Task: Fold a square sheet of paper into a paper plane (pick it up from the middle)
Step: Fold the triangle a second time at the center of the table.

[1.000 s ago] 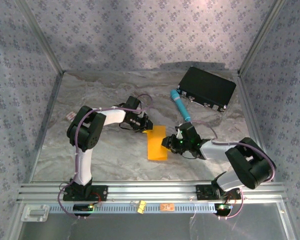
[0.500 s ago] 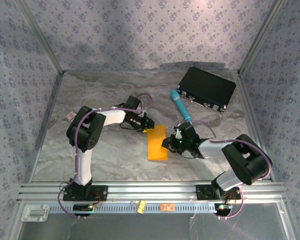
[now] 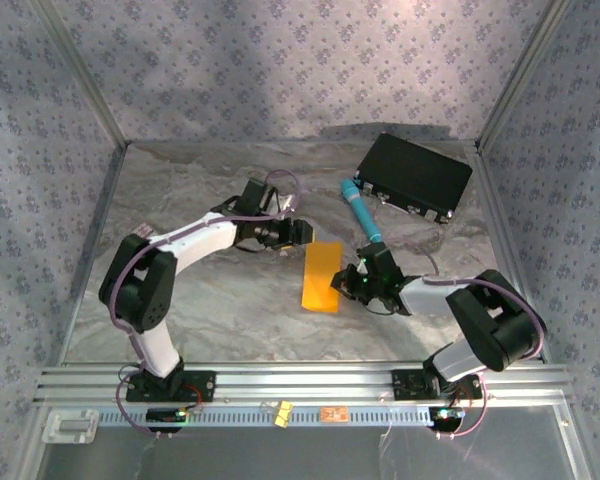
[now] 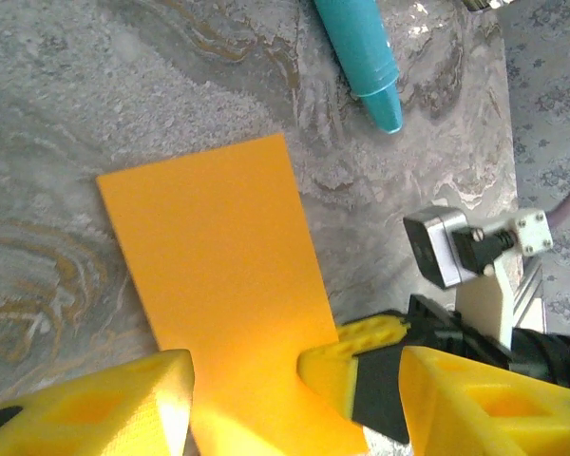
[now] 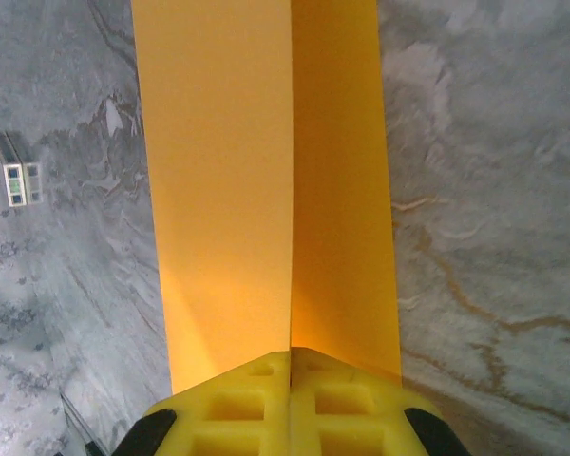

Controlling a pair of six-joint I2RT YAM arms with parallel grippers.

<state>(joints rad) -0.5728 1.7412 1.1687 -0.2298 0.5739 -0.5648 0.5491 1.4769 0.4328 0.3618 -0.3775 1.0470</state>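
Observation:
The square sheet of paper (image 3: 320, 277) is bright orange-yellow and shows as a narrow doubled strip in the middle of the table. My right gripper (image 3: 341, 284) is shut on its right edge. In the right wrist view the closed yellow fingertips (image 5: 291, 380) pinch the paper (image 5: 266, 180) at its centre line, one half to each side. My left gripper (image 3: 300, 234) is open at the strip's far end. In the left wrist view its fingers (image 4: 123, 399) straddle the paper (image 4: 218, 266) without touching it, the right arm's finger (image 4: 361, 356) between them.
A teal pen-like cylinder (image 3: 362, 212) lies just beyond the right gripper, its tip near the paper (image 4: 366, 57). A black box (image 3: 415, 177) sits at the back right. A small white-and-red card (image 3: 140, 232) lies far left (image 5: 19, 182). Patterned walls enclose the marbled table.
The left arm swung its elbow outward and its gripper rose at the strip's far end. The paper and the right gripper shifted slightly right and farther away.

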